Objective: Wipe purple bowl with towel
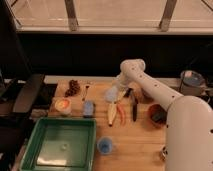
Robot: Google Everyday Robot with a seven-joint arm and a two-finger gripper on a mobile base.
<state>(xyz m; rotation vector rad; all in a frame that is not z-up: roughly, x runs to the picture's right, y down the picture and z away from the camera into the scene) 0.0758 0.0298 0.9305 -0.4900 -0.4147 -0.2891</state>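
Observation:
The towel (112, 93), a small pale blue-grey cloth, lies rumpled on the wooden table just left of centre. My gripper (120, 90) hangs from the white arm, right at the towel's upper right edge, and stands open. The purple bowl (146, 96) sits just right of the gripper. It is dark and mostly hidden behind my forearm, so only part of it shows.
A reddish bowl (157, 114) with a dark block stands right of centre. A banana (110, 114), a carrot (120, 114) and a dark utensil (134, 107) lie below the towel. A blue sponge (89, 108), a blue cup (105, 145) and a green tray (65, 142) sit front left.

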